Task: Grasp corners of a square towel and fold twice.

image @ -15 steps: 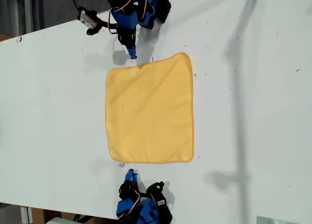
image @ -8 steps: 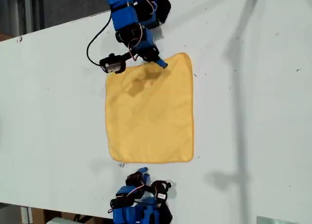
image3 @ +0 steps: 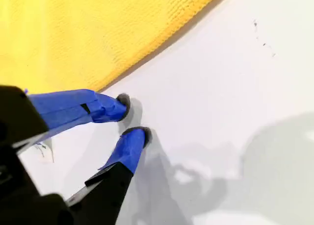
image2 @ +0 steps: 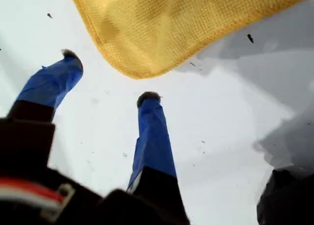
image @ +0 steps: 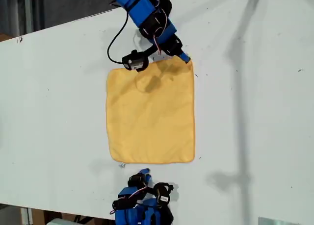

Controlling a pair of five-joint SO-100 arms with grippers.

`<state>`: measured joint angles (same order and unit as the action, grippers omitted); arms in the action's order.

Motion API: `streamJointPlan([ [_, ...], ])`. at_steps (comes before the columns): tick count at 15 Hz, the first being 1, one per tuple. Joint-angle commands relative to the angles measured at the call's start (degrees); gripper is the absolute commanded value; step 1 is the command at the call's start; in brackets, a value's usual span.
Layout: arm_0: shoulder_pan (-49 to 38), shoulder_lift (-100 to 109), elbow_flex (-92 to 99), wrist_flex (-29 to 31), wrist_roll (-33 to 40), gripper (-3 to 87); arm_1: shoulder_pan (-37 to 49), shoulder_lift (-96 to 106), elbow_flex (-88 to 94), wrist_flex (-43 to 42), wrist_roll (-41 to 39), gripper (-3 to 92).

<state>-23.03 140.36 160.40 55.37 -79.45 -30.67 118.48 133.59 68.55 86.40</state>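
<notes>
My first tool (image2: 108, 78) wide open, empty, beside towel (image: 150, 112) corner; my second tool (image3: 133, 118) narrowly open, empty, on worktop (image: 255, 112). One towel.

White table (image: 255, 112) with the square towel (image: 151, 114) flat on it, small dark specks

One towel (image: 150, 112), four corners visible. Two arms, each with one gripper: my first gripper (image2: 105, 78) and my second gripper (image3: 131, 116). One surface (image: 255, 112).
</notes>
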Motion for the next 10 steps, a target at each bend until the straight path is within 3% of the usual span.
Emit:
streamJointPlan([
  [1,-0.79,3.78,0.79,0.00,0.44,9.0,0.62,-6.24,-3.16,-2.72,-0.97,27.7],
  [4,-0.88,8.79,3.08,0.97,0.62,9.0,4.39,-25.05,-13.97,0.35,-4.22,28.9],
  [7,-0.79,11.69,4.22,1.85,0.88,8.8,7.21,-27.25,-14.41,-0.35,-6.15,29.1],
  [8,-0.70,11.78,4.31,1.85,0.88,8.8,7.91,-27.69,-13.45,-2.11,-6.94,25.2],
  [9,-0.62,11.87,4.31,1.85,0.97,8.8,8.35,-29.00,-13.10,-3.25,-6.94,3.8],
  [10,-0.09,11.87,4.22,1.85,1.14,8.9,8.44,-29.97,-13.10,-4.31,-7.12,-0.1],
])
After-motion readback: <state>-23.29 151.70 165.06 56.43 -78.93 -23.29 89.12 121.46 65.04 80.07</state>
